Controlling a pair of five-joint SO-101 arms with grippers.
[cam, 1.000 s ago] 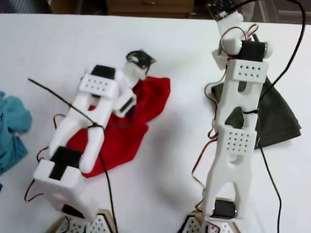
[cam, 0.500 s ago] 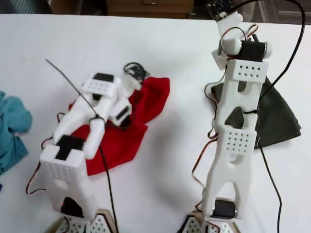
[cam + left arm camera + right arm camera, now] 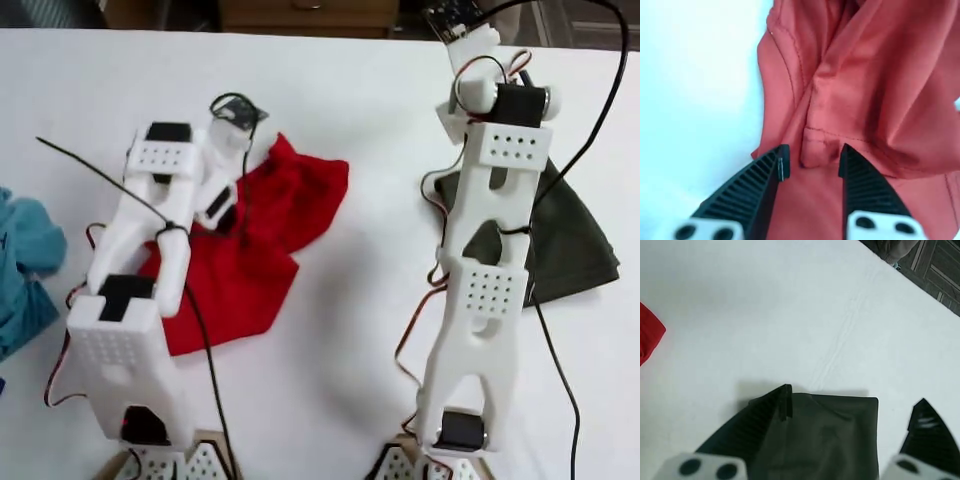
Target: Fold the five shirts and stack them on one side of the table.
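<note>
A red shirt (image 3: 255,255) lies crumpled on the white table (image 3: 350,110), left of centre. My left gripper (image 3: 812,155) is low over it and open above a folded hem of the red shirt (image 3: 840,95). In the high view the left arm (image 3: 160,230) covers the shirt's left part. A folded dark green shirt (image 3: 575,240) lies at the right, partly under the right arm (image 3: 490,260). My right gripper (image 3: 855,410) hangs open just above the dark green shirt (image 3: 825,435), holding nothing. A teal shirt (image 3: 25,270) sits bunched at the table's left edge.
Black and red cables (image 3: 205,340) trail from both arms over the table. The table's far edge (image 3: 300,32) borders dark furniture. Bare white table lies between the two arms and along the far side.
The left arm has swung left and away, uncovering the red shirt's upper part. The right arm and dark green shirt have stayed still.
</note>
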